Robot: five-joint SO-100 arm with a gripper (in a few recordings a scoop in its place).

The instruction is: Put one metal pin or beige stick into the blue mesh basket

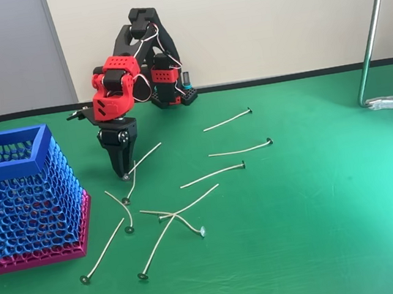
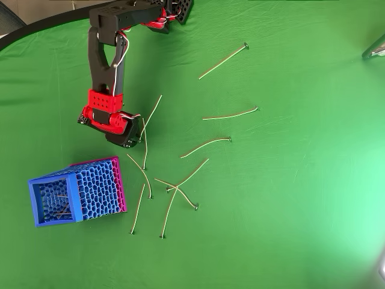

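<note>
Gripper (image 1: pixel 124 174) is down on a stick (image 2: pixel 145 135), jaws nearly closed around it. Next: lift, then swing toward seven o'clock over the basket (image 2: pixel 37 203).

Red-and-black arm (image 1: pixel 127 76), white cables, black hand (image 1: pixel 123 171)

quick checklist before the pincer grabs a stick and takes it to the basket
1. Pincer at a stick: ok, tips are down at the table by the head of a stick.
2. Stick gripped: cannot tell, tips look nearly closed.
3. Target clear of the others: no, another stick crosses it.
4. Basket upright, mouth open: ok.
5. Room inside basket: ok, a few sticks already lie at its bottom.
6. Path to basket: ok, nothing stands between.
</note>
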